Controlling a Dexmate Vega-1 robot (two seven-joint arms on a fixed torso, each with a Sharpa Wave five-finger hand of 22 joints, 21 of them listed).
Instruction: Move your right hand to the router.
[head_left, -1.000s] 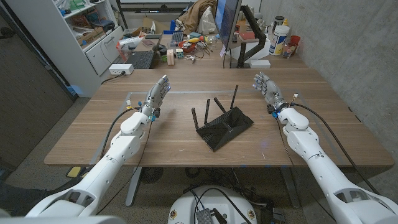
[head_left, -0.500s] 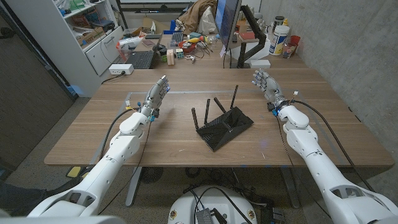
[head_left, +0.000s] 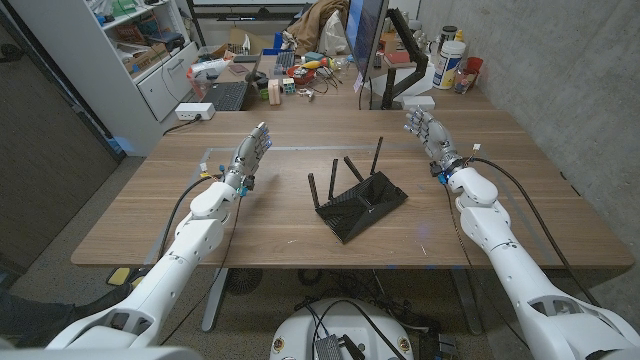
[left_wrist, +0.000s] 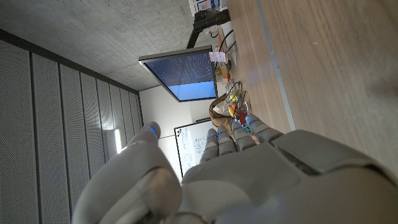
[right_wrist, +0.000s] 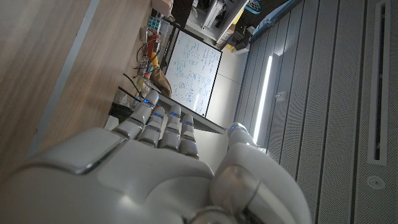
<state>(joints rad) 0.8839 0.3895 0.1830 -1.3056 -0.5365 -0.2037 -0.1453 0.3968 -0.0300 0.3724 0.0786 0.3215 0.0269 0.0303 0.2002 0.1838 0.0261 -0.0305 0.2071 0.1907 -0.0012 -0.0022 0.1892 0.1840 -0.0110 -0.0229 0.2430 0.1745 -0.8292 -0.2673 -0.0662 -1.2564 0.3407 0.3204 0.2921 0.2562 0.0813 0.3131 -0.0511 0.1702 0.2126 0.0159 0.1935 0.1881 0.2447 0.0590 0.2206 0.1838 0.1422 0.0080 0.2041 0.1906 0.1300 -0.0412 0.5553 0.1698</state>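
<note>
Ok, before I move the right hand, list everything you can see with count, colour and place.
router: one, black, antennas up, middle of the table, between the two hands, touched by neither.
table: one, brown wood, in front of the robot.
monitor: one, dark, screen lit blue, behind the table's far edge.
shelf unit: one, white, far left, holding clutter.
bottles: a few, white and red, far right; exact count unclear.
left hand: one, grey, above the table left of the router, fingers apart, holding nothing.
right hand: one, grey, near the table's far right, fingers apart, holding nothing.
</note>
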